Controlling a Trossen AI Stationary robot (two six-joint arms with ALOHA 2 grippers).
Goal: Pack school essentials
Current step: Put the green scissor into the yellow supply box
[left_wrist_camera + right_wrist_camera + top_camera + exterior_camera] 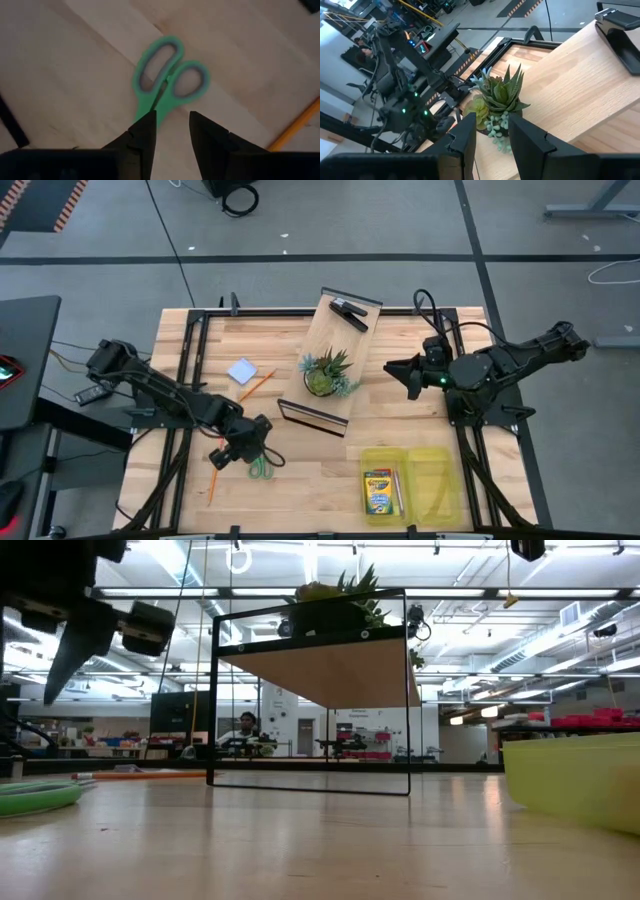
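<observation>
Your left gripper (pixel 243 448) hovers right over the green-handled scissors (pixel 261 468) near the table's (pixel 320 490) front-left; fingers (pixel 145 137) slightly apart, holding nothing. In the left wrist view the scissors' long axis runs straight out from the fingers, loops at the far end, blades hidden under the fingers. Handles are bright green with grey-lined loops. An orange pencil (pixel 295 125) lies beside them. The high view alone shows the crayon box (pixel 377 493) lying in the yellow tray (pixel 440 480). Right gripper (pixel 408 372) waits beside the potted plant (pixel 326 372), fingers slightly apart, empty.
</observation>
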